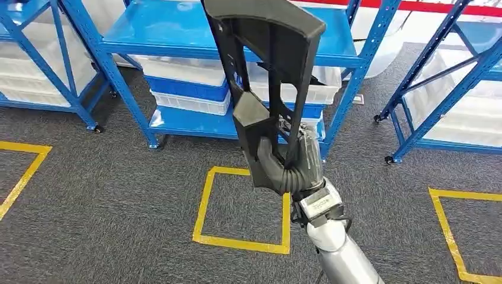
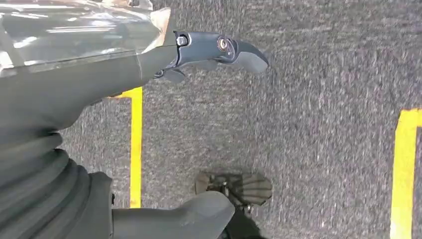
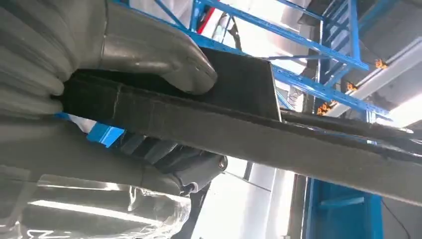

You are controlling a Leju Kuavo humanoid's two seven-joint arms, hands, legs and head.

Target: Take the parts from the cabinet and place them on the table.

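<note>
A long black plastic part [image 1: 266,71] with open slots stands nearly upright in front of me. My right hand [image 1: 293,165] grips its lower end, thumb wrapped around the front. In the right wrist view the thumb [image 3: 149,55] presses on the part's [image 3: 239,129] dark flat edge, and the darker fingers [image 3: 189,167] curl under it. My left hand [image 2: 74,89] hangs over the grey carpet with its fingers [image 2: 219,50] spread apart and holds nothing. The blue cabinet [image 1: 177,29] stands just behind the part.
White bins [image 1: 189,71] and a blue bin [image 1: 186,89] sit on the cabinet's lower shelves. More blue racks stand at left [image 1: 35,53] and right [image 1: 450,77]. Yellow tape squares [image 1: 243,207] mark the grey carpet.
</note>
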